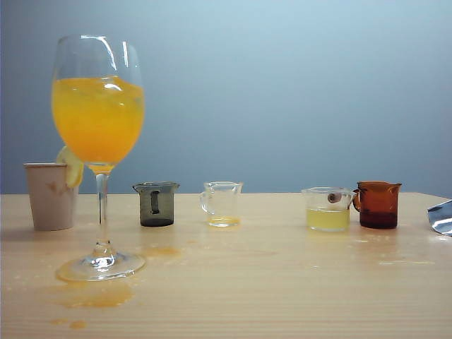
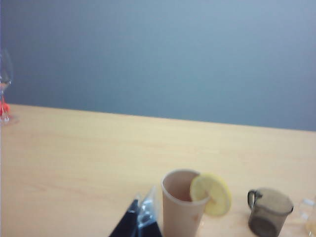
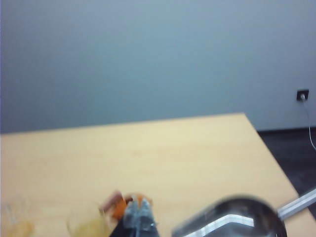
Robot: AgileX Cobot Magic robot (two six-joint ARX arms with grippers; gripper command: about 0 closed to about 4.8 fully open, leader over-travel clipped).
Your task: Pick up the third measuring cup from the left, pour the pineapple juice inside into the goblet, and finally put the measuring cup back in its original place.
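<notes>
Third measuring cup (image 1: 328,209) holds pale pineapple juice (image 1: 328,219); goblet (image 1: 99,152) holds orange drink. Right hand (image 3: 139,222) clenched, empty, behind the cups; left hand (image 2: 140,222) also clenched, empty.

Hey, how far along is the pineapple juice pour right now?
Nothing looks done: the third measuring cup stands on the table, pineapple juice inside. Nothing is in hand; the right gripper is shut and empty. Left: pick up, pour into the goblet, return.
</notes>
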